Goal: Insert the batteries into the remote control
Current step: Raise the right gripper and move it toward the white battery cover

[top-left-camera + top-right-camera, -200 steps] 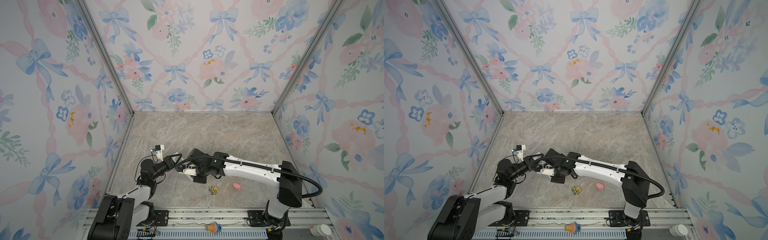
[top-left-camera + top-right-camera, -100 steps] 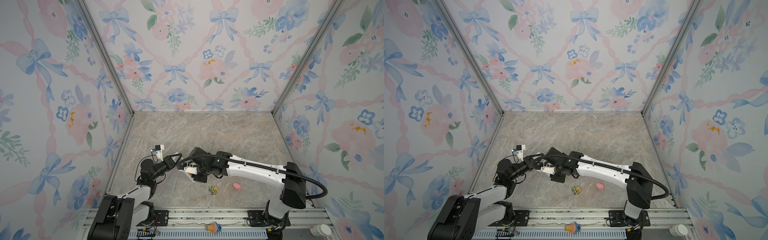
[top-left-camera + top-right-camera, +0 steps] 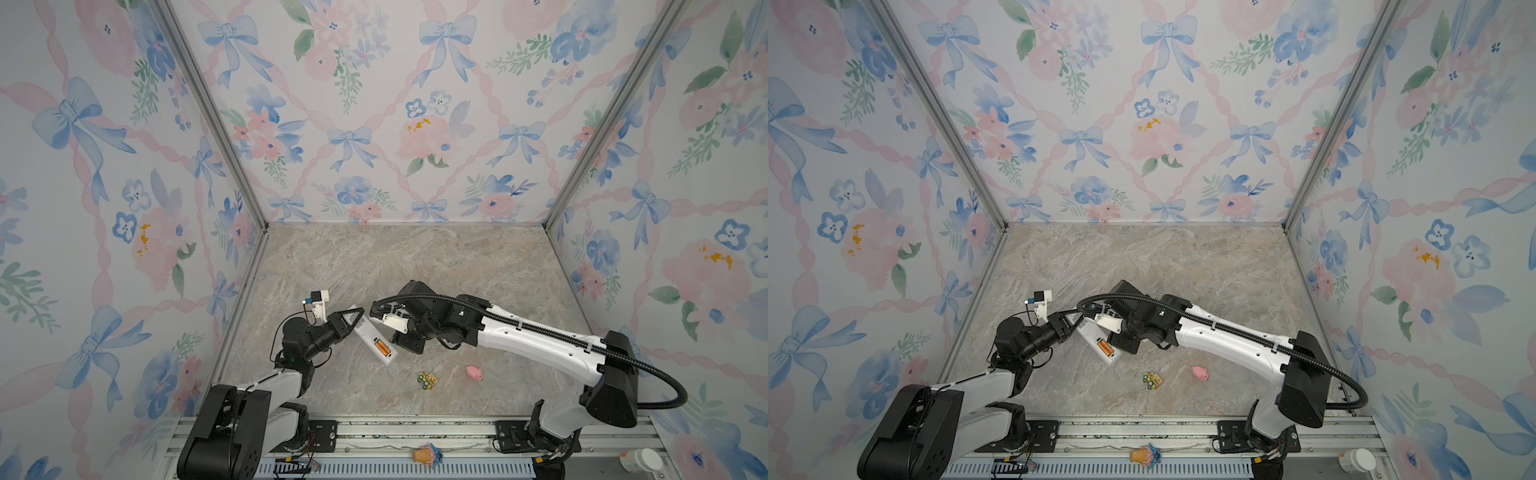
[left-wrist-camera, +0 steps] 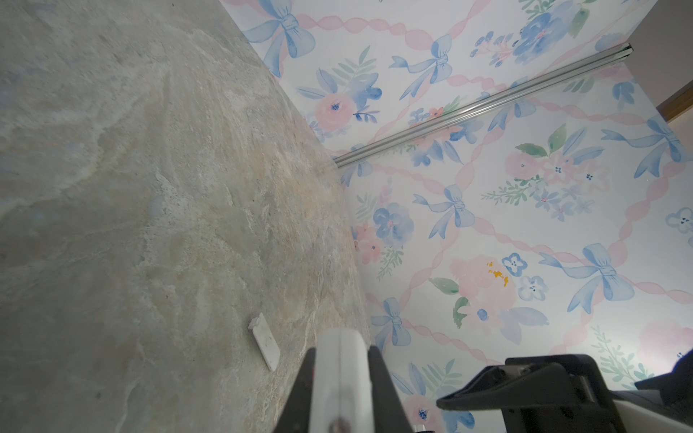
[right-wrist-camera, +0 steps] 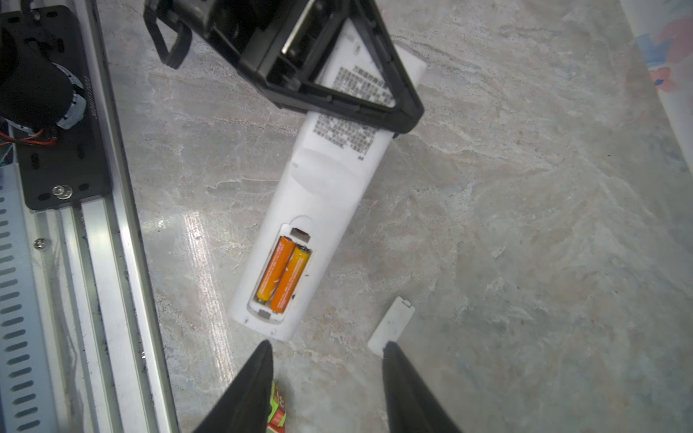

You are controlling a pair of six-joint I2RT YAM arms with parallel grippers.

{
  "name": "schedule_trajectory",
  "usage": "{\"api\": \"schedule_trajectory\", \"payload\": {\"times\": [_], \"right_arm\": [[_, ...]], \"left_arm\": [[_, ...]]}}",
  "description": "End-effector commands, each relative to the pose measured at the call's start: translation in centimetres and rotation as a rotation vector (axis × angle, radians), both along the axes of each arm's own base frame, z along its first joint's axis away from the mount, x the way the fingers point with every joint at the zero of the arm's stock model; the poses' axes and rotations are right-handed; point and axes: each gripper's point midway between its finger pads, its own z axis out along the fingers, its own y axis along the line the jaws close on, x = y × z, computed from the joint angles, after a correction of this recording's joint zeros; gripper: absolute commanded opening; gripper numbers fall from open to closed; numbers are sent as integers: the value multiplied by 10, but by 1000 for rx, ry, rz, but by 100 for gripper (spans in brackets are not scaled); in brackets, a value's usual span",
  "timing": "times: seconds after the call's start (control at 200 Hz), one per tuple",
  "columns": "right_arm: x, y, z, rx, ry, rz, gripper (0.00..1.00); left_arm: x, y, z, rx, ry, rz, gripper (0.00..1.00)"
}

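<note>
Above the worktop (image 5: 525,225) the remote (image 5: 330,187) is held back-up w/ both batteries (image 5: 285,273) side by side in its open bay. Left hand (image 3: 358,312) is clamped on the remote's printed end; right hand (image 5: 327,346) hovers just off the battery end, jaws apart, empty. Looks like seating's done: lift right hand straight up, no sideways drag, & check both sit flat before fetching the loose cover (image 5: 392,324).

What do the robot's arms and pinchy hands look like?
Both arms have white shells with black joints and black bases. A ribbed black hose runs along the right arm; a white camera block sits on the left arm. The left gripper and right gripper have black, pointed fingers.
</note>
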Motion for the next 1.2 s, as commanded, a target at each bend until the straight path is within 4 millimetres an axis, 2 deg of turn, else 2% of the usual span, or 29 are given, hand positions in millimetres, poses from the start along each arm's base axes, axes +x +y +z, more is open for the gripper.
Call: {"api": "schedule_trajectory", "payload": {"times": [0.0, 0.18, 0.58, 0.735, 0.75, 0.79, 1.195], "right_arm": [[21, -22, 5, 9, 2, -137, 53], [42, -42, -4, -17, 42, -263, 60], [73, -62, -28, -47, 131, -437, 81], [80, -62, -34, -44, 133, -468, 83], [81, -62, -43, -63, 144, -473, 83], [82, -61, -49, -71, 150, -477, 83], [98, -53, -88, -115, 219, -507, 85]], "left_arm": [[4, 0, 9, -10, -31, 3, 0], [5, 1, 8, -7, -30, 7, 0], [2, 6, 4, 3, -33, 24, 0], [3, 7, 2, 8, -30, 31, 0], [2, 7, 2, 8, -30, 31, 0], [3, 7, 1, 9, -28, 31, 0], [1, 12, -5, 43, -23, 56, 0]]}}
